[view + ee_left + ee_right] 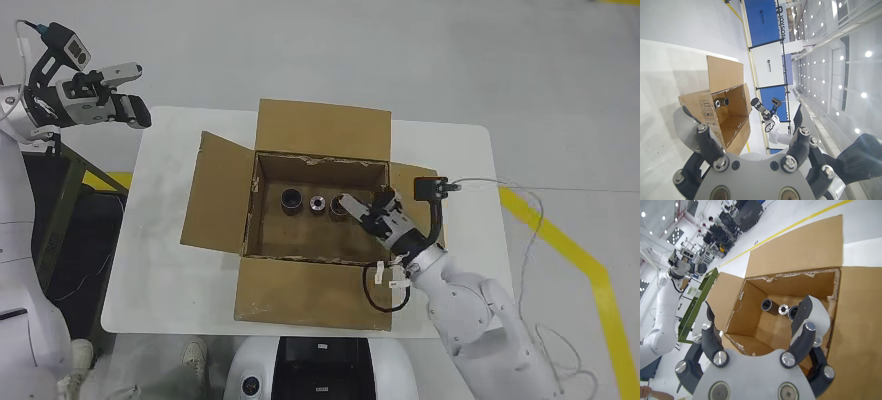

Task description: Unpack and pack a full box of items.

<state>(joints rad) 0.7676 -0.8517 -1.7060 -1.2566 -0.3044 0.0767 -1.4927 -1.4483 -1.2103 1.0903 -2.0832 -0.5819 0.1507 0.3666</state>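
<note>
The box (pixel 312 292) sits open in the middle of the table (pixel 160 290), flaps splayed out; on its floor there's a row of 3 parts, apparently standing on end: a dark cylinder (pixel 766 305), a silver collar (pixel 783 309) right beside it, and a 2nd dark cylinder (pixel 792 312) on the collar's other side, half hidden behind a finger. They look like machined metal, so probably heavy for their size, rigid, kinda slick on the round sides, not fragile; best bet is pinching a cylinder across its body near the middle, pads on opposite sides so it doesn't roll or squirt out. The right gripper (pixel 372 212) hangs above the box's rim, on the 2nd cylinder's side; its fingers (pixel 807 311) are spread wide with nothing between them; no pad touches that cylinder. The left gripper (pixel 133 92) sits well off past the table's corner; also splayed open, empty.
</note>
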